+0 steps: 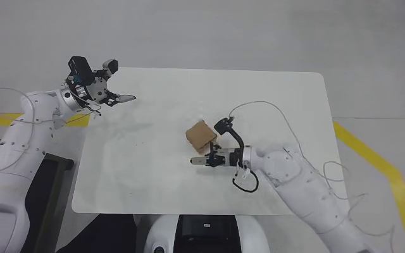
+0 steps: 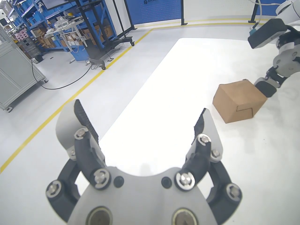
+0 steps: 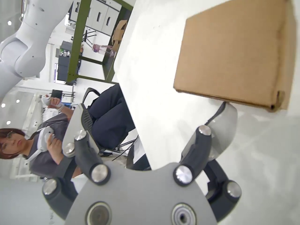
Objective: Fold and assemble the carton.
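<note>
Closed-looking box [image 1: 201,135] sat mid-surface [image 1: 145,177]. Right claw [image 1: 197,160] was spread wide and empty, just beside the box's near side. Left claw [image 2: 140,118], also spread and empty, hung well apart.

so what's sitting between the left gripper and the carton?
Nothing. There is only bare white table between the left gripper and the carton. It's clearest in the top view, and the left wrist view agrees.

Open tabletop [image 1: 145,158] lies between my left fingers [image 1: 128,98], upper left of the frame, and the carton [image 1: 200,135] at centre; my right fingers [image 1: 196,161] crowd its lower edge.
</note>
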Controlling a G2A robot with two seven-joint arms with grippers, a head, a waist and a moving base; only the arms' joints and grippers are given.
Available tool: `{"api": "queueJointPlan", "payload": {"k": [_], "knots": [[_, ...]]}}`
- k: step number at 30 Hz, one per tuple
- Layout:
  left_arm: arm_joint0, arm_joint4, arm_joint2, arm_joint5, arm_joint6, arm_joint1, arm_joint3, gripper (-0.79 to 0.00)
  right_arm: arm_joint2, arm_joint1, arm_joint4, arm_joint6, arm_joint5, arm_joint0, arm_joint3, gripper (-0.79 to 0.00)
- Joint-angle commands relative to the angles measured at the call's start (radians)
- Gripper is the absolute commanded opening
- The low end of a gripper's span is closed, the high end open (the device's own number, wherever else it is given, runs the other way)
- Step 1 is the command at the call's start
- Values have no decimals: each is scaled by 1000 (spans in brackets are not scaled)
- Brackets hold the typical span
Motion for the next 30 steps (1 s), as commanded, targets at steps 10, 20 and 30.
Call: {"api": "queueJointPlan", "payload": {"k": [10, 20, 30], "knots": [[0, 0, 0, 0, 0, 0, 0, 0, 71, 22, -379, -243, -132, -49, -54, 0], [0, 0, 0, 0, 0, 0, 0, 0, 74, 32, -744, -457, -147, -129, -103, 0], [0, 0, 0, 0, 0, 0, 0, 0, -4, 12, -918, -480, -93, -88, -72, 0]]}}
